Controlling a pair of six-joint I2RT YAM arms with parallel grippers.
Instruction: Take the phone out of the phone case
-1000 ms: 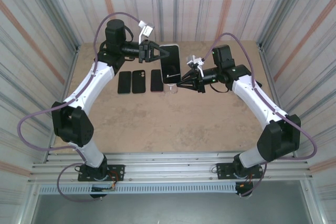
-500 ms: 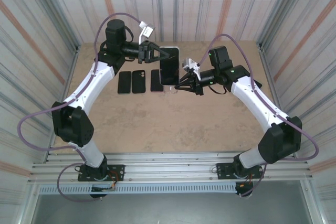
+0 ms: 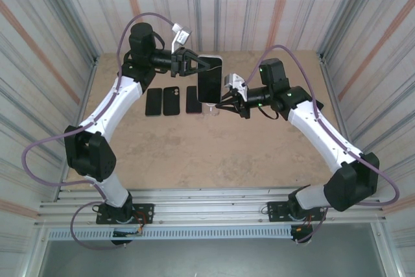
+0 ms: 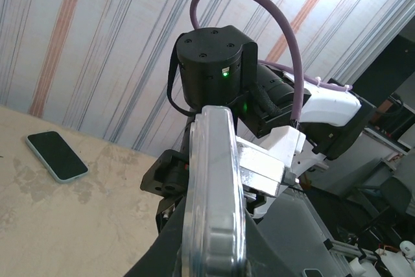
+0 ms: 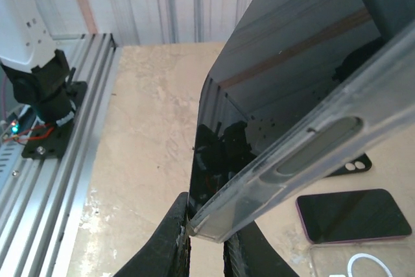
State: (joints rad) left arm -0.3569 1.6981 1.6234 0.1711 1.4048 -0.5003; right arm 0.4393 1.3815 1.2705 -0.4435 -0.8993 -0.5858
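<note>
While left gripper clamps the glossy phone, right gripper seemingly pinches its clear plastic case.

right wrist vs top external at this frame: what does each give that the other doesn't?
Right wrist: close detail. The right end effector pinches a corner of the clear case, whose side button cutout is visible, with the phone, screen dark, seated in it.
Top external: layout. The left end effector clamps the phone's far end, and three dark phones or cases lie in a row on the table.
Both: the cased phone held up between the two end effectors, above the table.
</note>
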